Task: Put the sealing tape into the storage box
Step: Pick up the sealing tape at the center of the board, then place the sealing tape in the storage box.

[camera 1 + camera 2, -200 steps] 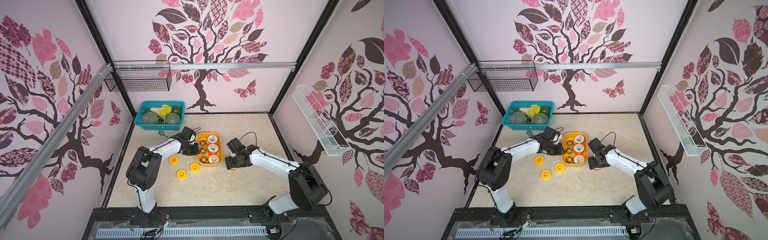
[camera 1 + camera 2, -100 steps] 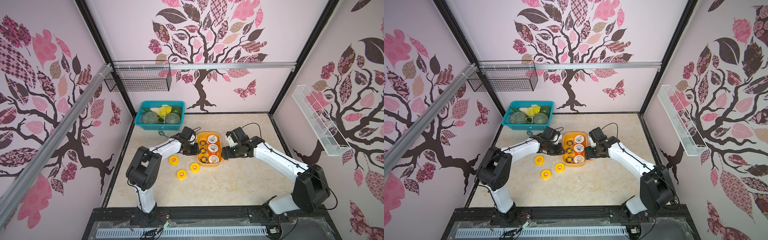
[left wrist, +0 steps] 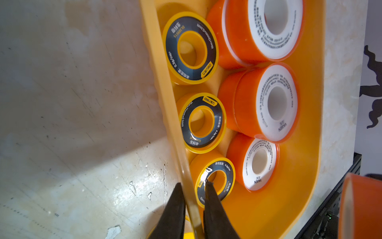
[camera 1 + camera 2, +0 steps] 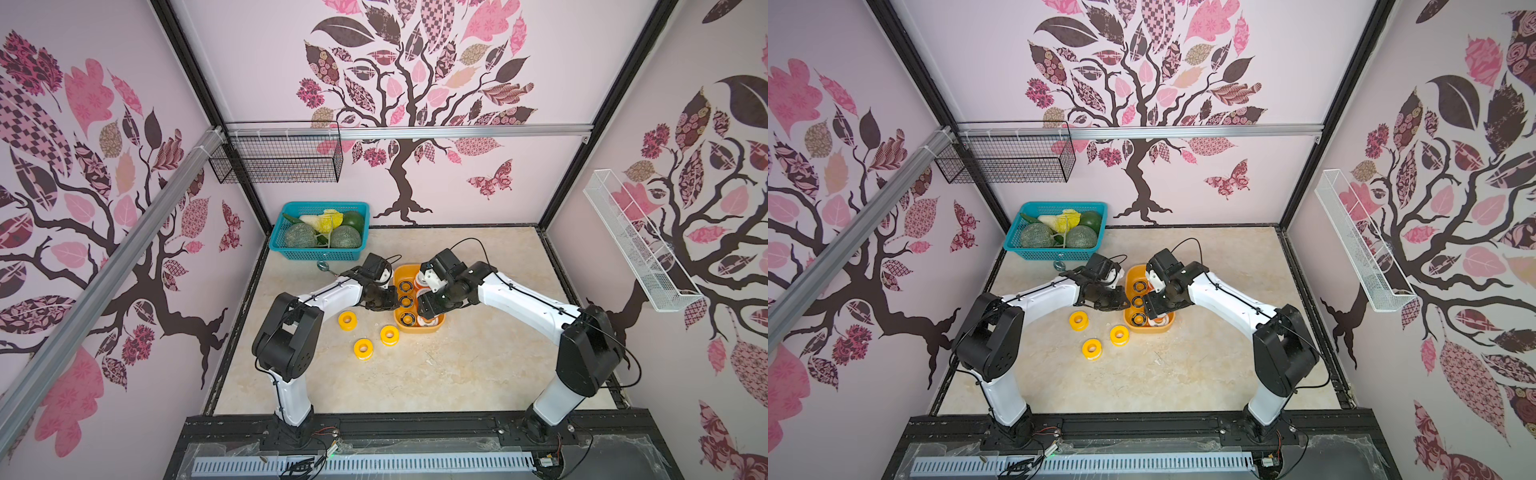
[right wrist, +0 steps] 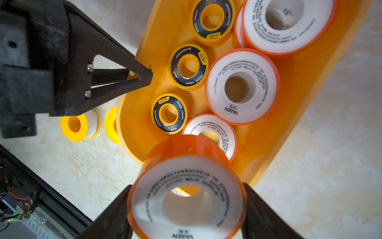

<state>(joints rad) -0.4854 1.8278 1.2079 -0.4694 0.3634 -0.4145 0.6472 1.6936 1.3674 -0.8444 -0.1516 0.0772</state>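
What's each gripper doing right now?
Left gripper: shut on the storage box wall.
Right gripper: holding an orange sealing tape roll.

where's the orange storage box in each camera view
in a top view: storage box mid-floor, between the arms
in a top view: same spot
left wrist: picture's right half, left gripper pinching its wall
right wrist: diagonal band across the middle
shared landmark: row of three black-labelled rolls inside it

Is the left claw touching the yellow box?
Touching. The left wrist view shows the left gripper pinching the storage box by its side wall, one finger on each side.
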